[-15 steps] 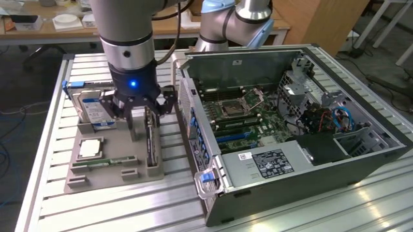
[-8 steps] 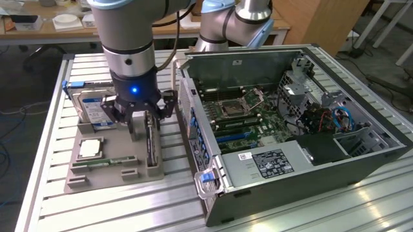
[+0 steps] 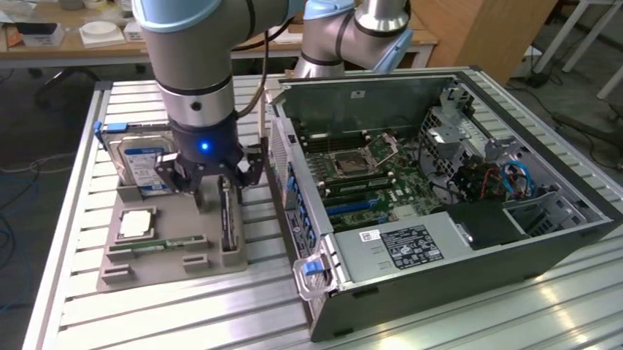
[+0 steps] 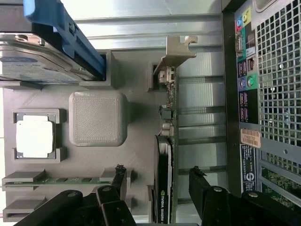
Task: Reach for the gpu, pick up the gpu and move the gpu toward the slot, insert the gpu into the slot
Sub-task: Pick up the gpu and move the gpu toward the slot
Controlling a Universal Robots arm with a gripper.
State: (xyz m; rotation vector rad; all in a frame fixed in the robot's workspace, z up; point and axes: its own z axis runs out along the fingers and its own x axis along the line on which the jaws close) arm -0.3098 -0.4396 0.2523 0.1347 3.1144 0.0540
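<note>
On the slatted metal table, at the exterior view's right, an open computer case with a green motherboard inside. At the exterior view's left, a grey holder tray, and above its case-side edge the gripper, fingers spread apart on either side of the gpu and clear of both faces. Also in the tray, a hard drive at the far end, a processor and a memory stick; well apart from the card, on the motherboard, the blue slot.
</note>
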